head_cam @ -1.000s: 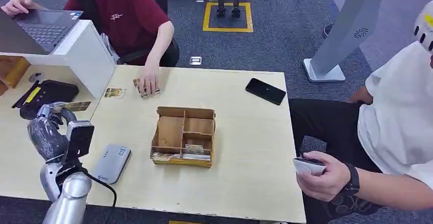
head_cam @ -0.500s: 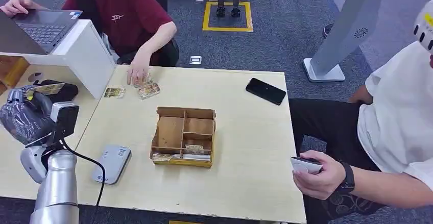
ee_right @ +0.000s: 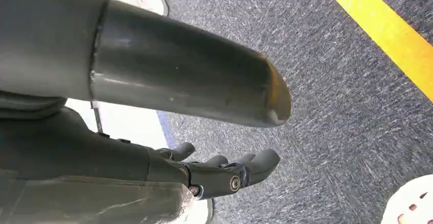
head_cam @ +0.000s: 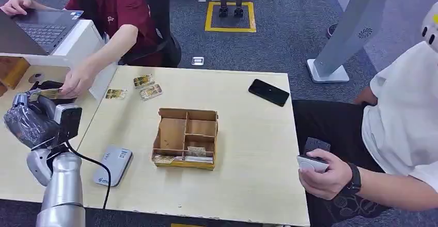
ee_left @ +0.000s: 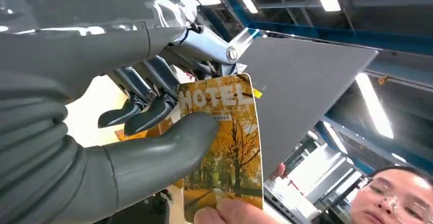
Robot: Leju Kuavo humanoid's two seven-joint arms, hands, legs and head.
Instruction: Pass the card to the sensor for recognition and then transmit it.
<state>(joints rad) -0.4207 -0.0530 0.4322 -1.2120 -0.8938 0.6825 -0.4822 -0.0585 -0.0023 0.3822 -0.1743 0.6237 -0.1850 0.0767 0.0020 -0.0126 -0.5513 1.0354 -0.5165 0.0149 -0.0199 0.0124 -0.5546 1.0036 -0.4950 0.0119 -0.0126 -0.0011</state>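
L hand point(ee_left: 117, 132) is raised over the worktop's point(head_cam: 248, 134) left edge, thumb and fingers point(ee_left: 148, 117) pinching the hotel card point(ee_left: 224, 147); a person's hand point(head_cam: 77, 82) touches the card's far end. R hand point(ee_right: 204, 175) hangs over the carpet w/ fingers spread, holding nothing. Wooden tray point(head_cam: 186, 138) sits mid-worktop, grey sensor point(head_cam: 112, 166) nr the front-left corner

Autumn-print HOTEL card point(ee_left: 224, 147) pinched upright

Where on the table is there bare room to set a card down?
Bare: the table between the wooden organizer and the right edge, below the black phone. Crowded: the far-left corner, where loose cards, a person's hand and the left hand meet.
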